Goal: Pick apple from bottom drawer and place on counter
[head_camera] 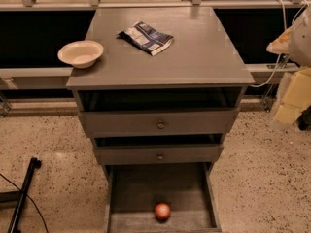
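The apple (162, 211) is small, round and red-orange. It lies on the worn grey floor of the bottom drawer (131, 193), which is pulled out, near the drawer's front and about mid-width. The counter (194, 52) is the flat grey top of the cabinet above. My gripper (293, 97) shows as pale yellowish parts at the right edge of the camera view, to the right of the cabinet at about the height of the top drawer, well away from the apple. It holds nothing that I can see.
A cream bowl (80, 53) sits on the counter's left edge. A blue-and-white snack bag (145, 37) lies at the counter's back middle. Two upper drawers with round knobs (160, 124) are slightly open. A black stand (22, 193) lies on the floor at left.
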You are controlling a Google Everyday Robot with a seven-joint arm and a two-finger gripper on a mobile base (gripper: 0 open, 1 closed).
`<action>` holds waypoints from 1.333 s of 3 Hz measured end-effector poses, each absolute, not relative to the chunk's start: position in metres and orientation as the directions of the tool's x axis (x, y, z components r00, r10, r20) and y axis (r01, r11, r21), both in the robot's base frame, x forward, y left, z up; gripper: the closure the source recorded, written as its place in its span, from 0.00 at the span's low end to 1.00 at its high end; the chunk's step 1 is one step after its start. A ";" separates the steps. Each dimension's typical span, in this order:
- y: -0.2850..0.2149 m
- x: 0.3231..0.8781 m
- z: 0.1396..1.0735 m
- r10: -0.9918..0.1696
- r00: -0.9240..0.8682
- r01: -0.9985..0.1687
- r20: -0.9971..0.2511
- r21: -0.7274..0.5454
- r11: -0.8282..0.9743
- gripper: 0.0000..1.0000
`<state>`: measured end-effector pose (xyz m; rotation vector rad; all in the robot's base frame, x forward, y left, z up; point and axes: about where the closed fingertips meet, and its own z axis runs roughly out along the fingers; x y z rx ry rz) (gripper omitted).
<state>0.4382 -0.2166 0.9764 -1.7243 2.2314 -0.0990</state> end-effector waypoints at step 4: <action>-0.171 0.433 0.862 -0.800 -0.015 -0.971 -0.600 -0.181 0.153 0.00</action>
